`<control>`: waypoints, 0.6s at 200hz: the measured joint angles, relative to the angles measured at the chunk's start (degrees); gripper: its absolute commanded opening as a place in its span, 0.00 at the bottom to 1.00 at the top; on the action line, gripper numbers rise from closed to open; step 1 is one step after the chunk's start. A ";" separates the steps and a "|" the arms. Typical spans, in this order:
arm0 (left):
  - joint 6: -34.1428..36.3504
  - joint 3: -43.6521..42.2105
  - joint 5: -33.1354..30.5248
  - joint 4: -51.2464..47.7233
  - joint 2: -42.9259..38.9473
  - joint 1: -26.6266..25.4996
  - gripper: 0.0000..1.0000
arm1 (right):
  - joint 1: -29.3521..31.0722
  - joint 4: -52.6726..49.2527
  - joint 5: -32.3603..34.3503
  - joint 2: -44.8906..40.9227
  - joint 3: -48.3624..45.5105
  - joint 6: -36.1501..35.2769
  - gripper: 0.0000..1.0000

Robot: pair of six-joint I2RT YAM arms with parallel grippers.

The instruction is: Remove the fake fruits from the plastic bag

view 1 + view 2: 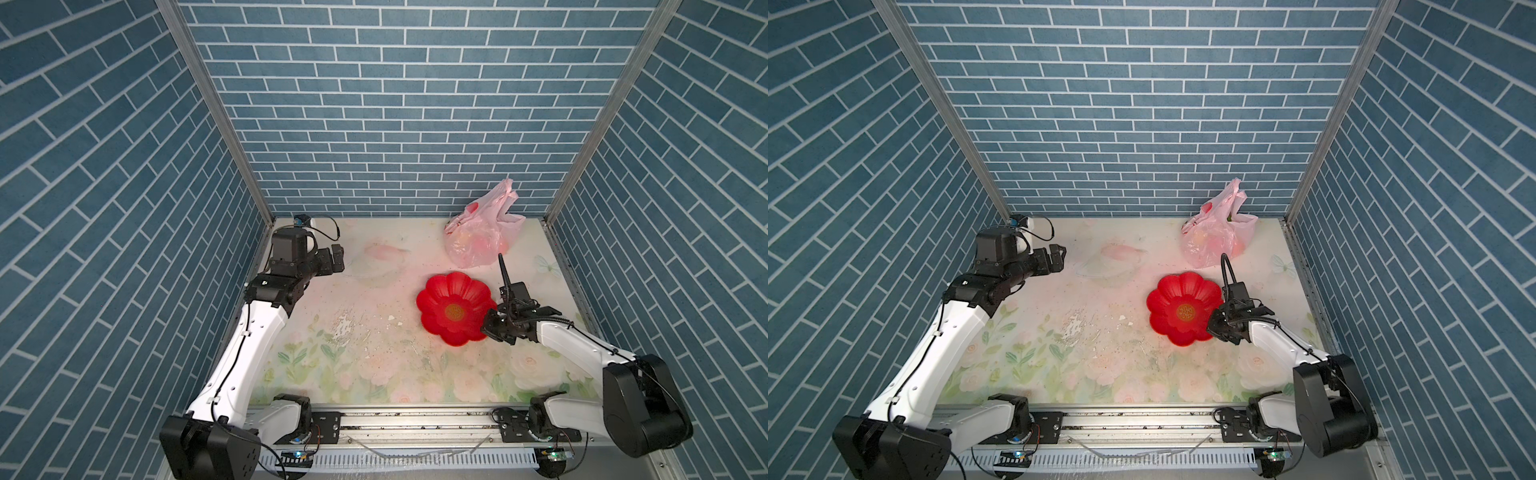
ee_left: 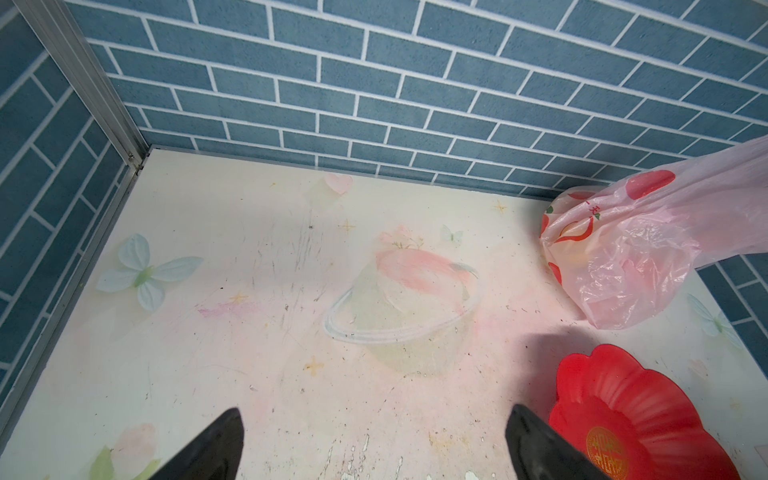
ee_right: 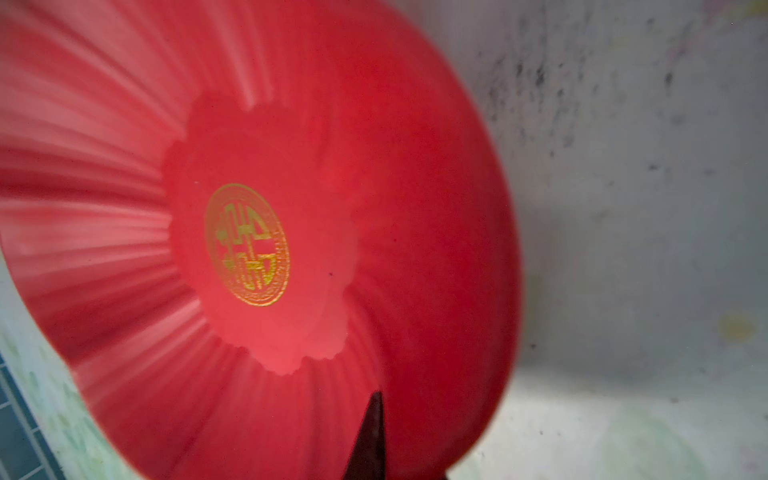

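— Where is the plastic bag?
— At one o'clock on the tabletop, by the brick wall. It is thin, crinkly, translucent pale pink with red prints, handles standing up. The fake fruits show as blurred orange and yellowish lumps inside it.
— Your tools?
— My left tool gapes wide at ten o'clock. My right tool is pinched narrow on the rim of the glossy, ribbed, flower-shaped red dish at three o'clock.

The plastic bag is thin, crinkly, translucent film. The red dish is glossy ribbed plastic. The tabletop looks matt, scuffed, flaking, between brushed metal posts.
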 measured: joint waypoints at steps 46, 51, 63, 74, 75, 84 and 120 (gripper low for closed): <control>-0.04 -0.15 0.87 0.07 0.00 0.00 0.99 | 2.38 -6.10 -0.11 -10.43 -4.66 1.07 0.04; -0.04 -0.22 0.98 0.09 0.00 0.00 0.99 | 2.67 -6.88 -0.17 -11.54 -5.11 1.27 0.04; -0.09 -0.26 1.18 0.11 0.00 0.00 0.99 | 3.19 -8.74 -0.22 -14.12 -6.27 1.99 0.06; -0.15 -0.26 1.38 0.15 0.00 0.00 0.99 | 3.39 -10.21 -0.20 -15.96 -7.04 2.56 0.09; -0.15 -0.26 1.42 0.15 0.00 0.00 0.99 | 3.41 -10.29 -0.20 -16.09 -7.08 2.60 0.10; -0.24 -0.26 1.73 0.17 0.07 0.00 0.99 | 3.41 -11.17 -0.11 -17.40 -7.41 3.08 0.16; -0.44 -0.26 2.78 0.20 1.01 0.00 0.99 | 3.52 -15.30 2.49 -19.61 -7.39 5.05 0.49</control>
